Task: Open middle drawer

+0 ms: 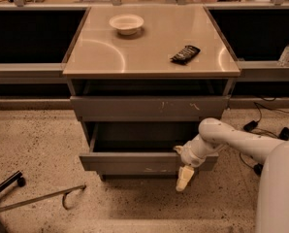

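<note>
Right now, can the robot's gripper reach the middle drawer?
Probably yes. The gripper hangs right at the front of the middle drawer, near its right end, and nothing sits between them. That drawer stands pulled out below the scuffed top drawer.
</note>
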`<state>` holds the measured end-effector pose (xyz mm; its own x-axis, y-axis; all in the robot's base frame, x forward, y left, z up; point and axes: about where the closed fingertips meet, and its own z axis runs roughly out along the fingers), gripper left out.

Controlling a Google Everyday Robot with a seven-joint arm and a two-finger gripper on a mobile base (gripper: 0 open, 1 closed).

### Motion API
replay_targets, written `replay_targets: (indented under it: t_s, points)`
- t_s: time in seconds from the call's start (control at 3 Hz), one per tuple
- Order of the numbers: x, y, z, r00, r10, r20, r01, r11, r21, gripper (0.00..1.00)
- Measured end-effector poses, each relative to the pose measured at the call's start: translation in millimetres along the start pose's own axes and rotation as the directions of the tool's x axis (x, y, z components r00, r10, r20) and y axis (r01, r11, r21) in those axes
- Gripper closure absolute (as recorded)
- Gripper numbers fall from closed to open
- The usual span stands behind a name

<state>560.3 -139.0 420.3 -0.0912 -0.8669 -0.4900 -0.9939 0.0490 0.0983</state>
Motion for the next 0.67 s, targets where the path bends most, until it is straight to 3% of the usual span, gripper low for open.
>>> replay_targets:
  t_s: [0.33,0.67]
  points:
    - [6.7,13.3,12.9,1.000,0.017,0.008,-0.017,0.9991,-0.040,0.00]
    - [4.3,14.1,8.8,1.000,0.017,0.009,-0.017,0.9990,-0.041,0.00]
